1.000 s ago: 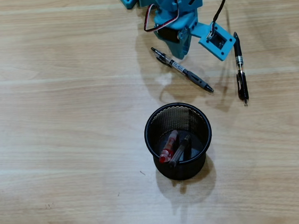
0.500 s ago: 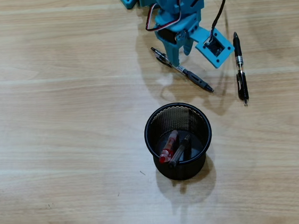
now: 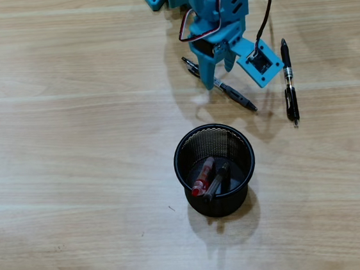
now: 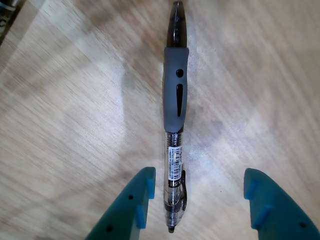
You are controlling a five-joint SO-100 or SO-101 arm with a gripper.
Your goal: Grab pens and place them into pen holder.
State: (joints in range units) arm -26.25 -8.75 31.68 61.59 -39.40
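Pen (image 4: 175,130) now btwn lowered gripper (image 4: 197,200) jaws, spread wide.

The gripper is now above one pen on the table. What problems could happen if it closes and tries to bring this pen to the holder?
1. In the wrist view the pen lies nearer one finger of the open gripper, so closing may push or roll it.
2. The fingers sit near the pen's clip end, not its middle, so it may tilt when lifted.
3. The pen holder already has two pens leaning inside; a tilted pen might hit its rim or them.
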